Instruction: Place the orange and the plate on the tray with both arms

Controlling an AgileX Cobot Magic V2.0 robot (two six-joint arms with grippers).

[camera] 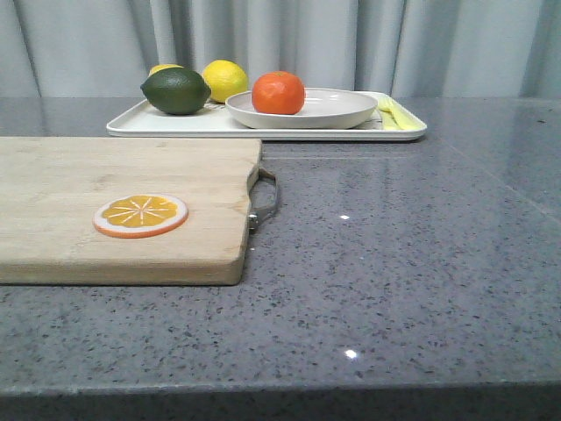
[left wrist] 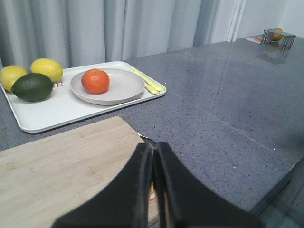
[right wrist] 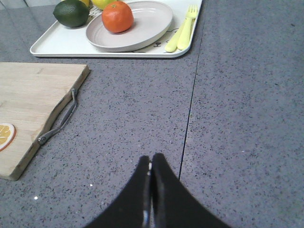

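Observation:
The orange (camera: 279, 92) sits on the off-white plate (camera: 337, 112), and the plate rests on the white tray (camera: 175, 124) at the back of the table. All three show in the left wrist view, the orange (left wrist: 95, 80), plate (left wrist: 126, 88) and tray (left wrist: 52, 111), and in the right wrist view, the orange (right wrist: 117, 17), plate (right wrist: 149, 23) and tray (right wrist: 61, 42). My left gripper (left wrist: 153, 149) is shut and empty above the cutting board's corner. My right gripper (right wrist: 151, 161) is shut and empty over bare countertop, well short of the tray. Neither gripper shows in the front view.
A dark green lime (camera: 176, 90) and two yellow lemons (camera: 225, 79) lie on the tray's left part, a pale yellow fork (camera: 394, 112) on its right. A wooden cutting board (camera: 96, 175) with a metal handle (camera: 266, 200) holds an orange slice disc (camera: 140, 216).

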